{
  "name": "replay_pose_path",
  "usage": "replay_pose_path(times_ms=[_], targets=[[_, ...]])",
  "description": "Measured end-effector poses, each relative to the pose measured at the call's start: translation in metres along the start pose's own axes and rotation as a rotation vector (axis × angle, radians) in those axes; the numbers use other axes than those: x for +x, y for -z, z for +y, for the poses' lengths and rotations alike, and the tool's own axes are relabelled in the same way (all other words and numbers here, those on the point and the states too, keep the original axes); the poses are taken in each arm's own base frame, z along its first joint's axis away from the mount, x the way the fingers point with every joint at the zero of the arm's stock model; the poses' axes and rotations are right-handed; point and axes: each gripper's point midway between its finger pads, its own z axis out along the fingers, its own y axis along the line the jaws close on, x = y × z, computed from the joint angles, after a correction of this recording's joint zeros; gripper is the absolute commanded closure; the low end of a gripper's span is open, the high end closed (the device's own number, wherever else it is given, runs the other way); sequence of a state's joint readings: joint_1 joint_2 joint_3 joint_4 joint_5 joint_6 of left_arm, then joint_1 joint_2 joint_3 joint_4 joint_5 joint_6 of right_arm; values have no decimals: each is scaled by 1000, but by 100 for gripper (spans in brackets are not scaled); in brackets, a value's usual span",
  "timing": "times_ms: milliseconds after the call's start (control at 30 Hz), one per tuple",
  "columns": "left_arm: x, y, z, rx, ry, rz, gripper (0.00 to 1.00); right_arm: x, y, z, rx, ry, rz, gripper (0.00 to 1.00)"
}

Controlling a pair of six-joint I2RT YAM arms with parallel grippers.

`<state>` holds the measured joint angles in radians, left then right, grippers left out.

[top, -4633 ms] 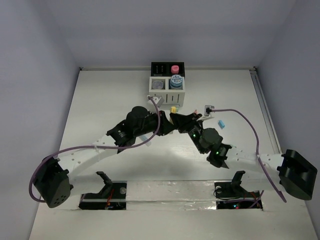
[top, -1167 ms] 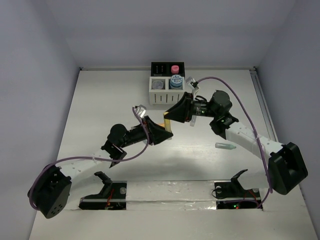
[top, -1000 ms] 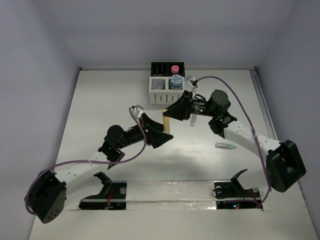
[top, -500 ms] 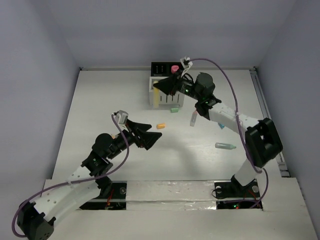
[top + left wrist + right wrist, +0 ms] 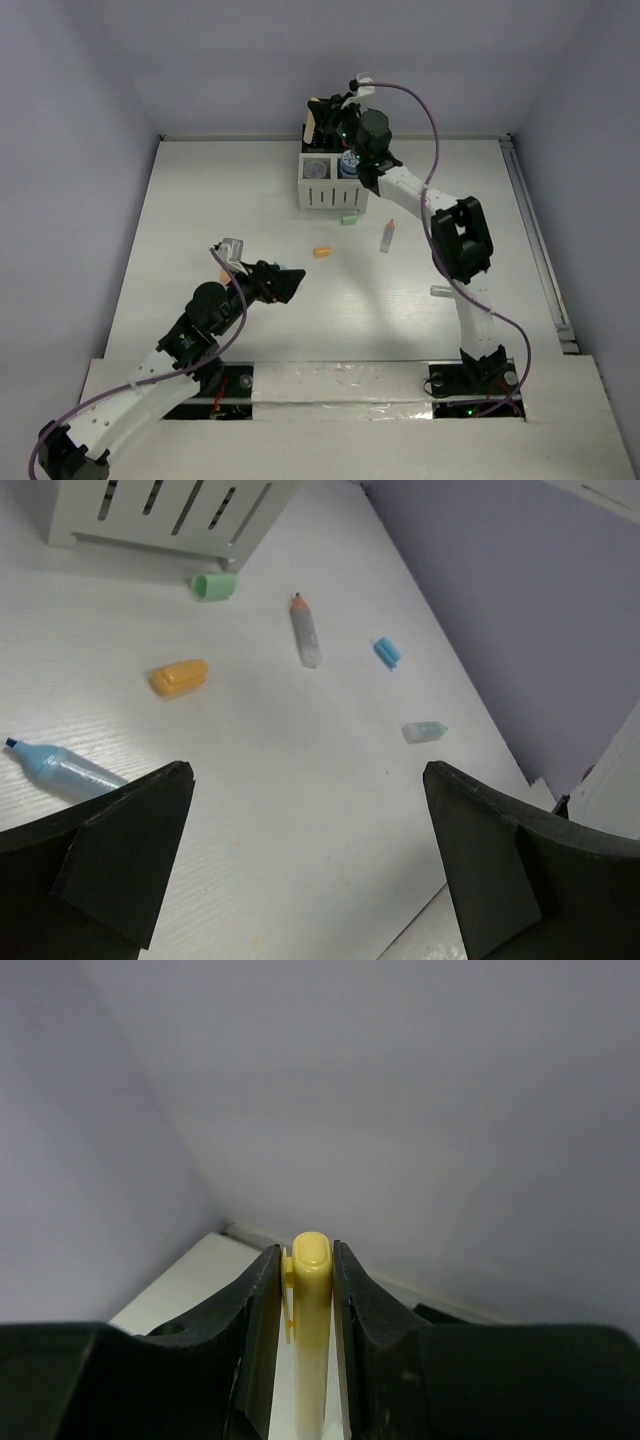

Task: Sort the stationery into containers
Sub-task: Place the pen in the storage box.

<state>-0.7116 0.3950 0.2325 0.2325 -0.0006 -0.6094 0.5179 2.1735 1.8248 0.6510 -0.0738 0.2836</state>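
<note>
Now: right gripper (image 5: 306, 1260) clamped on yellow pen (image 5: 309, 1360), top centre at organiser (image 5: 333, 195) | left gripper (image 5: 288, 282) fingers wide apart, empty, lower left

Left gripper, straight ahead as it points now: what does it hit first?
Likely the clear orange-tipped pen, centred ahead of the open left gripper; depth is unclear, so the table may come first.

I had the left arm folded low in the lower left of the overhead view, its forearm angled toward centre. The left gripper (image 5: 288, 281) stood wide open, with nothing between its fingers (image 5: 120, 850). The right arm stretched almost straight to top centre, with the right gripper (image 5: 320, 112) pinched on a yellow pen (image 5: 310, 1330).
</note>
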Motion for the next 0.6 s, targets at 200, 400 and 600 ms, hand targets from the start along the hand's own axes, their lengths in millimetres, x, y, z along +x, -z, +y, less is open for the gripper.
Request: replay_pose_path(times_ms=[200,400,600], targets=[[11,1,19,-75,21,13,1,31,-33,-48,106,76,-16,100],[13,-1,27,-113,27,17,1,50,-46,-77,156,124,-10,100],[25,-6,38,-164,23,57,1,61,-43,-83,166,133,6,91]])
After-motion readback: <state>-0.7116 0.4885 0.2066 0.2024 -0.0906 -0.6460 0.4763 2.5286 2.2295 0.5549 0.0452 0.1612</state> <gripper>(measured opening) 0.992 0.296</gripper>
